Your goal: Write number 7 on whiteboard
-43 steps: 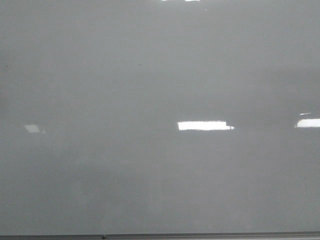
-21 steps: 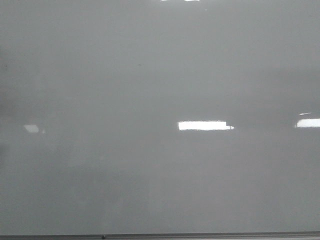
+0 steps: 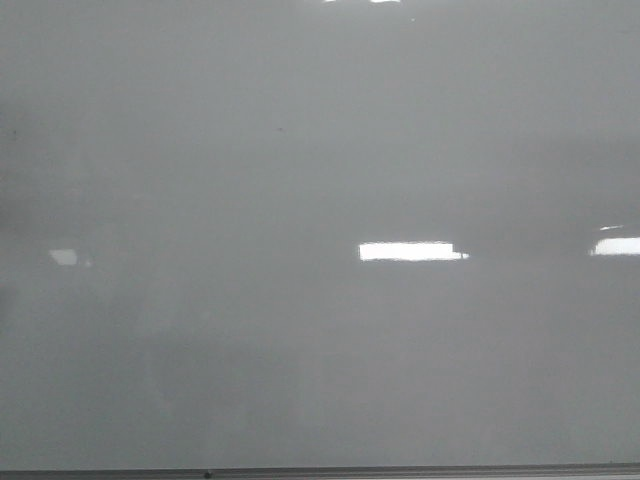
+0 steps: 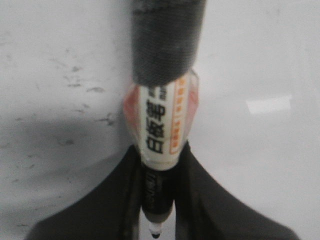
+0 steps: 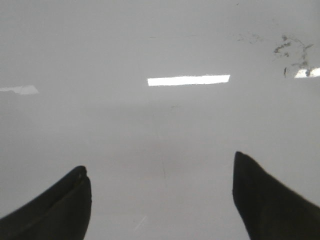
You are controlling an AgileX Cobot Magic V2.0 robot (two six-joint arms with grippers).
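Left wrist view: left claw (image 4: 157,200) pinches a marker (image 4: 160,135) over smudged whiteboard (image 4: 260,60); right claw (image 5: 160,195) spread.

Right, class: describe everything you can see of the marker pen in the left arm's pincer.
The marker pen is gripped between the two dark fingers of the left pincer. Its barrel is white with orange-red panels and black printed characters, looks like plastic, and has grey fabric-like tape wrapped round one end. The other end narrows to a dark section with a small tip showing past the fingers. Behind it lies the whiteboard, pale and glossy with faint smudges. Whether the tip touches the board cannot be told.
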